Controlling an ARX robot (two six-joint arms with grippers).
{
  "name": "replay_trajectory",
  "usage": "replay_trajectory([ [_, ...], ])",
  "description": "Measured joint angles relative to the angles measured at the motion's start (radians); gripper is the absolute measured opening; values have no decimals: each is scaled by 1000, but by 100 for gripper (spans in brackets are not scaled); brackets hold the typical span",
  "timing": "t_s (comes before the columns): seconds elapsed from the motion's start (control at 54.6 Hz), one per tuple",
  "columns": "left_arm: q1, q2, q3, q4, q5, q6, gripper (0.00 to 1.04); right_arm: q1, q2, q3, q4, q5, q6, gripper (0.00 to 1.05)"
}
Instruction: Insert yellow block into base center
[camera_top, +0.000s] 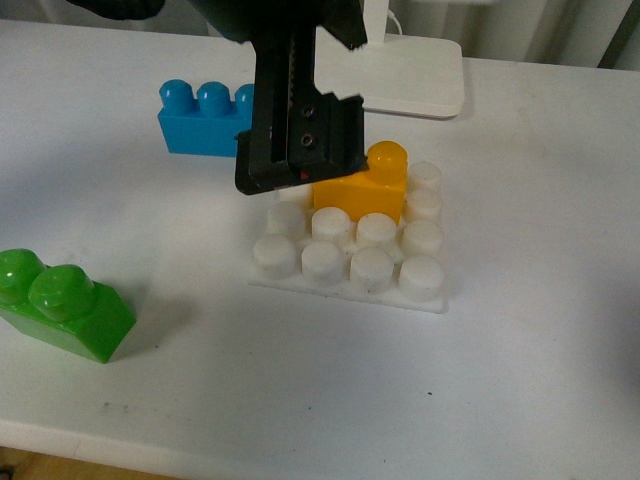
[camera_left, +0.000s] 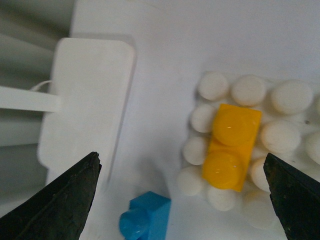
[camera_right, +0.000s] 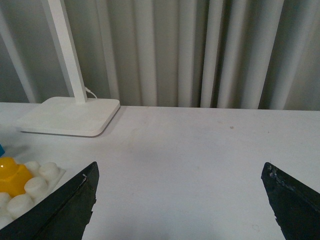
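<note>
The yellow block (camera_top: 365, 188) stands on the white studded base (camera_top: 340, 282), among its studs toward the far middle. My left gripper (camera_top: 295, 172) is open and empty, hanging just above the base's far left part, right beside the block. In the left wrist view the block (camera_left: 230, 148) lies on the base (camera_left: 248, 90) between the wide-apart fingers (camera_left: 62, 202), free of both. My right gripper (camera_right: 180, 205) is open and empty over bare table, to the right of the base (camera_right: 49, 171) and block (camera_right: 10, 175). It is out of the front view.
A blue three-stud brick (camera_top: 200, 118) lies behind and left of the base, also in the left wrist view (camera_left: 145, 217). A green brick (camera_top: 62, 302) lies at the front left. The white lamp stand (camera_top: 410, 80) is at the back, before a curtain (camera_right: 200, 50).
</note>
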Motion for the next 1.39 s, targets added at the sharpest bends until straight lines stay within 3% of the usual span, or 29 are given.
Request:
replay_trajectory([
  [0.147,28,-195,-236,328,-101,-172,98,0,0,0,0,0,0,96],
  [0.33,74,-445,-468,541,-216,-437,98,0,0,0,0,0,0,96],
  [0.403,116,-616,-586,558,-270,-605,98,0,0,0,0,0,0,96],
  [0.55,206,-1025,-796,418,-368,-1013,98,0,0,0,0,0,0,96],
  [0.715,212,-1105,-813,415,-374,-1141,98,0,0,0,0,0,0,96],
  [0.77,210,-1108,-827,427,-443,-1126,90,0,0,0,0,0,0,96],
  [0.843,233,-1137,-867,432,-449,-1107,77,0,0,0,0,0,0,96],
  [1.246,383,-1306,-1023,428,-313,-1090,3,0,0,0,0,0,0,96],
  [1.301,447,-1331,-1039,417,-224,-1088,4,0,0,0,0,0,0,96],
  [1.392,494,-1359,-1057,408,-213,-1087,4,0,0,0,0,0,0,96],
])
